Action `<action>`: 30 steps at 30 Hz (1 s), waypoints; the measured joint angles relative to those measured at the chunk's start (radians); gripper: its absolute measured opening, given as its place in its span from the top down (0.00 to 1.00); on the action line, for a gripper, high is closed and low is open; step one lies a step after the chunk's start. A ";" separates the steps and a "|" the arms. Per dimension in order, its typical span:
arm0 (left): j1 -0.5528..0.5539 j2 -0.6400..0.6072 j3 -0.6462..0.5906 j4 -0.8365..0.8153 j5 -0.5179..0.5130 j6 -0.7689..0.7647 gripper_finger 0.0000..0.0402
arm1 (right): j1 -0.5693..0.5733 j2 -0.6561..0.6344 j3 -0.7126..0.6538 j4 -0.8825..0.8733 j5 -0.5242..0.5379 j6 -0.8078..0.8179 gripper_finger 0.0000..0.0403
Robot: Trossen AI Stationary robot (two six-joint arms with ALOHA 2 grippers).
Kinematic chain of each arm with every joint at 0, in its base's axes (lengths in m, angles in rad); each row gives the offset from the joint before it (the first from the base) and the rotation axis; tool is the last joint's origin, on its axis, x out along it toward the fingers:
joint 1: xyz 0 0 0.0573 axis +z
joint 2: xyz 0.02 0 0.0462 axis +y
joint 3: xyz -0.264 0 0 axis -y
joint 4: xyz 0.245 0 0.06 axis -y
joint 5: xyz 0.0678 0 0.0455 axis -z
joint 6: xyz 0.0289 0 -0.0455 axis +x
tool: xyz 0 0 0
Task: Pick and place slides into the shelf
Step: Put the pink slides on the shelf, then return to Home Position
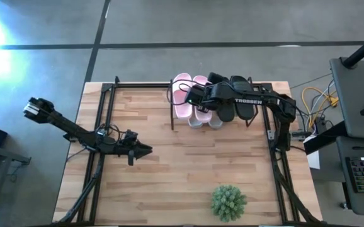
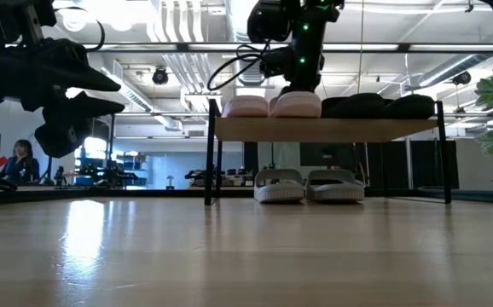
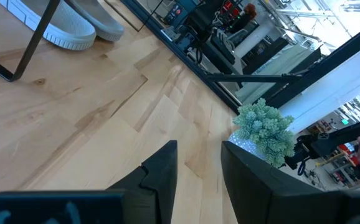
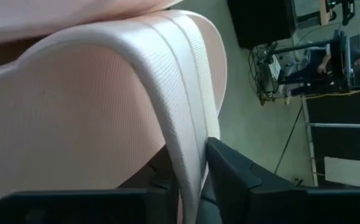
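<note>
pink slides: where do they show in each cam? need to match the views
High view: pink slides on the shelf top, left end, under the right gripper.
Low view: pair on the plank, left of the black slides.
Left wrist view: not in it.
Right wrist view: slide and strap fill about the left half of the frame.
Shared landmark: the shelf.

A small green plant [image 1: 228,202] stands on the wooden table [image 1: 169,164].

overhead, table-level, two wrist close-ups
</note>
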 joint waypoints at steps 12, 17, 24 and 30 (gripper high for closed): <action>0.000 0.000 0.000 0.000 0.000 0.000 0.73 | 0.025 -0.042 0.013 -0.046 -0.010 0.027 0.67; 0.000 0.000 0.000 0.000 -0.001 0.000 0.73 | 0.055 -0.092 0.013 -0.059 -0.012 0.028 0.67; 0.000 0.000 0.001 0.000 -0.001 -0.001 0.73 | 0.142 -0.194 0.013 -0.160 -0.136 0.253 0.69; 0.000 0.000 0.002 0.000 -0.001 -0.002 0.73 | 0.227 -0.289 0.013 -0.144 -0.405 0.533 0.71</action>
